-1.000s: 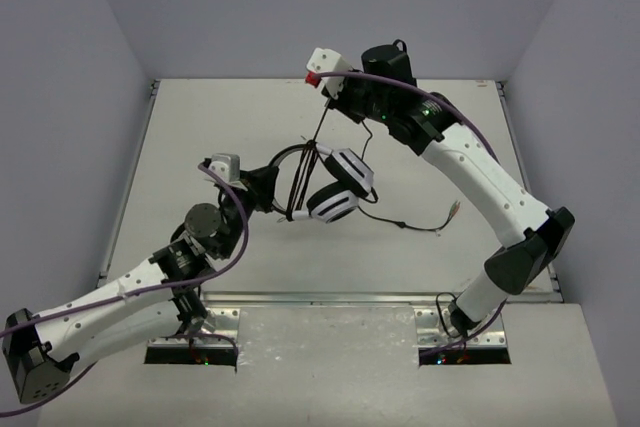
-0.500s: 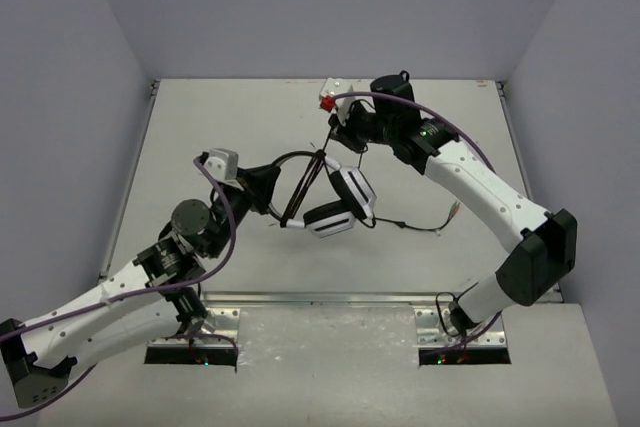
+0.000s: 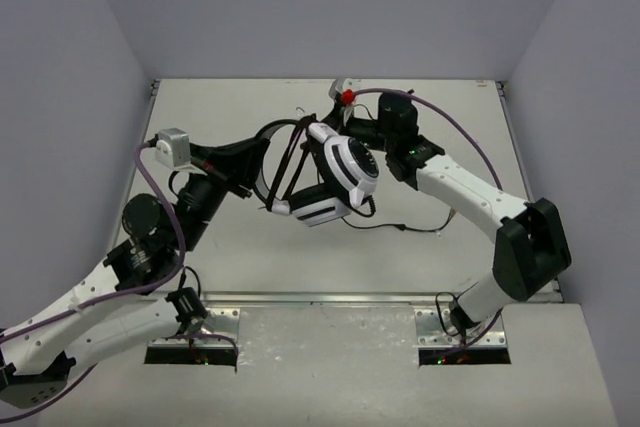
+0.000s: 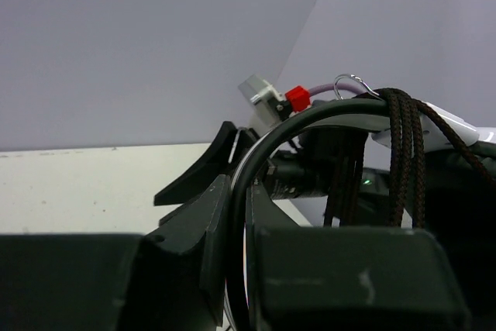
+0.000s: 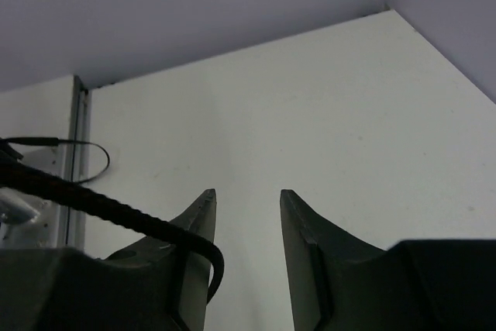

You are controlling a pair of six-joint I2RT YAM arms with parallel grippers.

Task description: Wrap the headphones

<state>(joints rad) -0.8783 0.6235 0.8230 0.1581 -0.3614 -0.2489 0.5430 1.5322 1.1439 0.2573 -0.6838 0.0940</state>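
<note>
Headphones [image 3: 340, 172] held above mid-table [image 3: 220, 107], the left gripper [image 4: 236, 191] pinching the thin headband [image 3: 280, 125]. Dark cable [image 3: 291, 162] turns cross the band, and a loose tail trails rightward onto the surface. The right gripper [image 5: 246, 199] is spread with nothing between its fingers and cable draped over one. From above, its tips are hidden behind the upper earcup [image 3: 350, 162], and bare surface lies left of and beyond the arms, up to the walls.

1 set of headphones [image 3: 345, 169], 2 robot arms [image 3: 100, 309] [image 3: 470, 197], 1 table [image 3: 230, 107]
</note>
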